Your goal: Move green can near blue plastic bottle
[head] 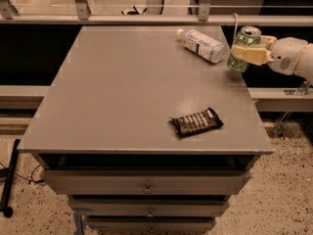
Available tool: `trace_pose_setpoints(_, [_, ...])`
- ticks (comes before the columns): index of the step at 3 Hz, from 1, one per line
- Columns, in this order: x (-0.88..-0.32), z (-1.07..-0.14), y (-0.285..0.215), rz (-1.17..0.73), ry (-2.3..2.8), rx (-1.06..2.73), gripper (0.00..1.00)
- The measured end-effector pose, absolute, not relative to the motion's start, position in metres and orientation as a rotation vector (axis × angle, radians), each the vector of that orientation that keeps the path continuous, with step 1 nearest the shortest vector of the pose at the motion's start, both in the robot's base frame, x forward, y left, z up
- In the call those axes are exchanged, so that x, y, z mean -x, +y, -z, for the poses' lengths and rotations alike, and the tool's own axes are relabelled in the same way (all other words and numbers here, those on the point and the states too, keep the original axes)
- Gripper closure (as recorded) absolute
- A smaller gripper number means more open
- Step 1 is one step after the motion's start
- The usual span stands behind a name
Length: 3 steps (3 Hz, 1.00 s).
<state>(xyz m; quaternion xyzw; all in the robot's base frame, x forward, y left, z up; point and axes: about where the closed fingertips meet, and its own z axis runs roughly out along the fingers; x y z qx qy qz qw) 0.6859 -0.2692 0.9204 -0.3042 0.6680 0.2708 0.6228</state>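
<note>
The green can [243,48] with a silver top is slightly tilted at the table's far right edge, held by my gripper [247,55], whose cream fingers are shut around its body. The arm comes in from the right. The blue plastic bottle [201,45], clear with a white cap and white label, lies on its side on the table just left of the can, cap pointing to the far left. A narrow gap separates can and bottle.
A dark snack bar wrapper [196,122] lies near the front right of the grey table [122,87]. Drawers sit below the tabletop. A metal rail [146,18] runs behind the table. The floor drops off right of the table edge.
</note>
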Motion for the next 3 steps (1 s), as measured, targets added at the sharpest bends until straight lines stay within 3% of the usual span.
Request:
trace_pose_setpoints(2, [-0.697,-0.897,-0.251,-0.697,1.56,0.703,1.0])
trace_pose_setpoints(3, [-0.702,-0.89,-0.244,-0.704,1.586,0.717,0.84])
